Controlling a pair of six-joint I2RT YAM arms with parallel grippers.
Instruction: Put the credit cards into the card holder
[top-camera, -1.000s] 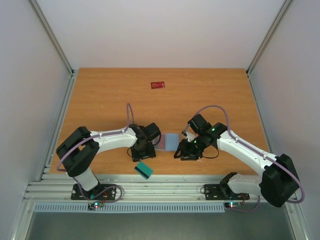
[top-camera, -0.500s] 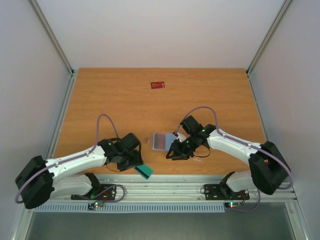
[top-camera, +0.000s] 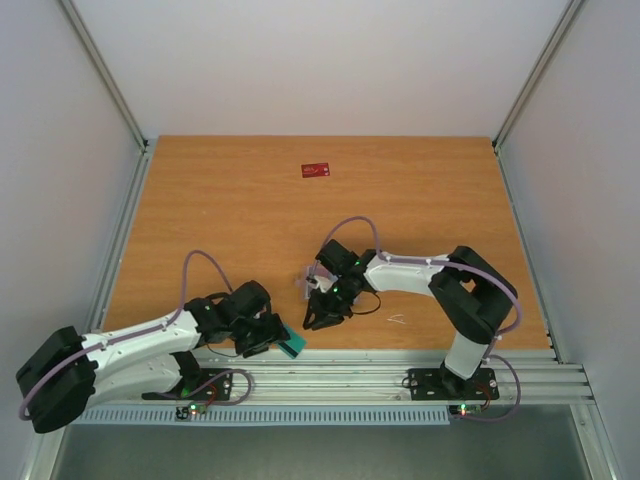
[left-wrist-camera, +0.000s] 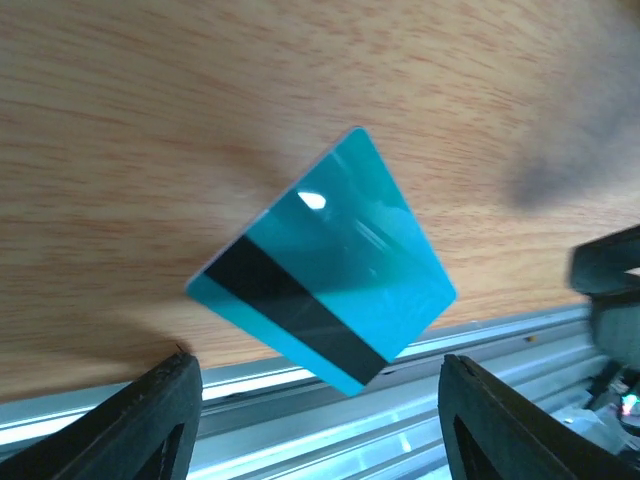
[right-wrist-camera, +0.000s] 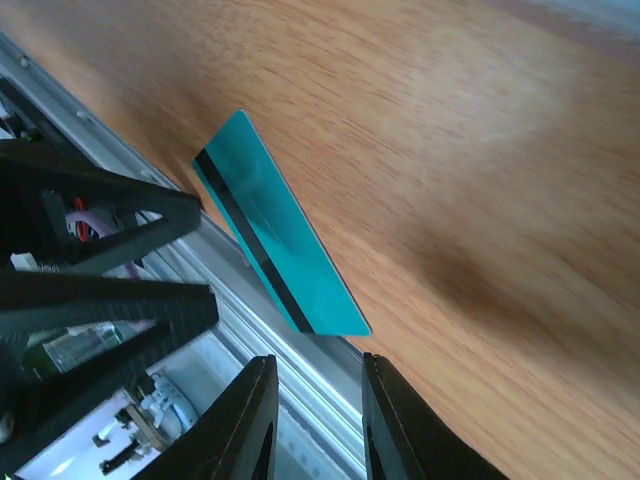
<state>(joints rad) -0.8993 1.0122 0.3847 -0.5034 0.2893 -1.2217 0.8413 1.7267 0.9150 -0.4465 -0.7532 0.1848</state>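
Observation:
A teal-green card with a black stripe lies at the table's near edge, one corner over the rail. It shows in the left wrist view and the right wrist view. My left gripper is open wide, its jaws standing either side of the card's near corner. My right gripper is nearly closed and empty, just right of the card. One red card lies far back. The card holder is mostly hidden under my right wrist; only a pale sliver shows.
The aluminium rail runs along the near edge, also seen under the card in the left wrist view. A tiny white scrap lies right of my right gripper. My left fingers show in the right wrist view.
My left gripper has moved a little closer to the teal card at the near edge. My right arm has folded leftward over the holder toward the same card.

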